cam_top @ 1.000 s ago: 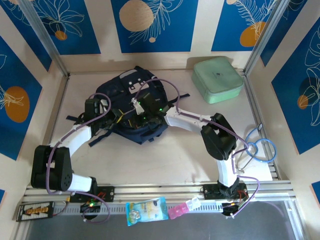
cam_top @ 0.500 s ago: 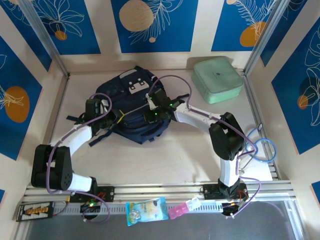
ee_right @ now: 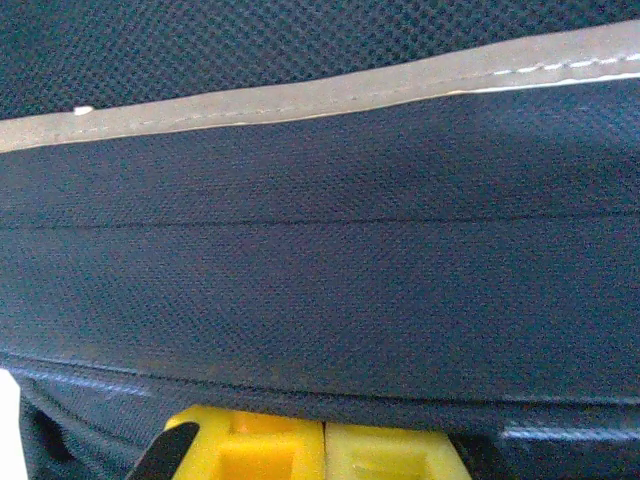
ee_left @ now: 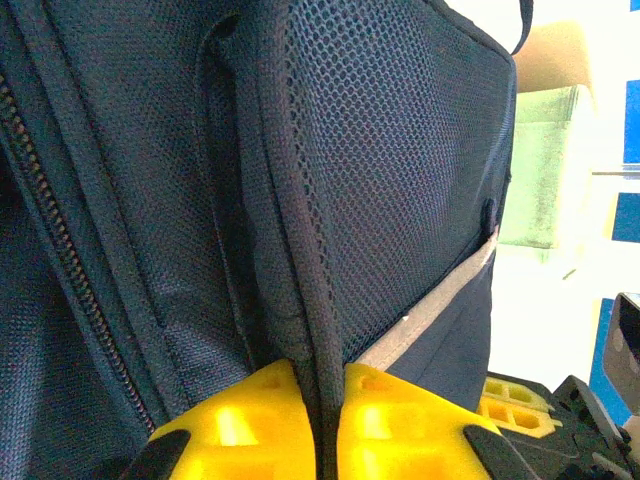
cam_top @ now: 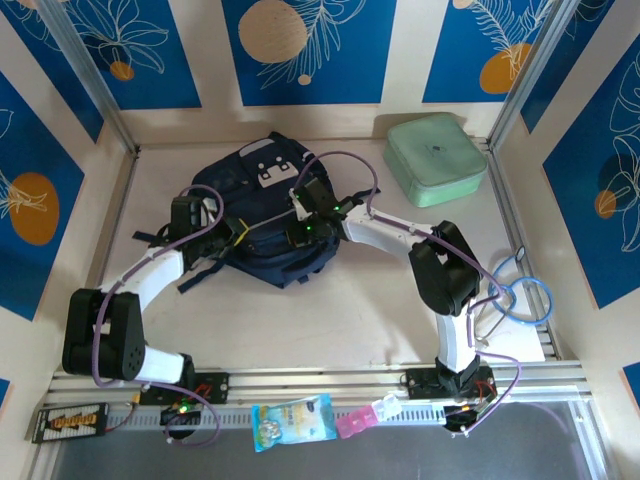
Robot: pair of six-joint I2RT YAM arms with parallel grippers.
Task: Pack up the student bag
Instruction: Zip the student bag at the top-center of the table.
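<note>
Centrally placed on the smooth pale bench [cam_top: 350, 300], a little above mid-frame in the top view: student bag [cam_top: 262, 215], dark navy, soft and slumped into a rounded lump, straps trailing to lower left. Well apart at upper right, mint green case [cam_top: 435, 160], square with rounded corners.

Seen from the left wrist: coarse open mesh panel [ee_left: 400, 180], tighter woven cloth beside it, toothed zip [ee_left: 70, 280] slanting down the left edge, thin pale stripe [ee_left: 430, 315] running diagonally at right. Left fingers [ee_left: 240, 425], blocky yellow plastic, closed tight on a raised piped seam [ee_left: 305, 260] of the bag at bottom centre.

From the right wrist: fine-weave navy fabric across the frame, the same stripe as a grey stitched band along the top. Right fingers [ee_right: 260, 452], also yellow, pressed together at the bottom edge, right against the bag; cloth pinched between them or not, cannot tell.
</note>
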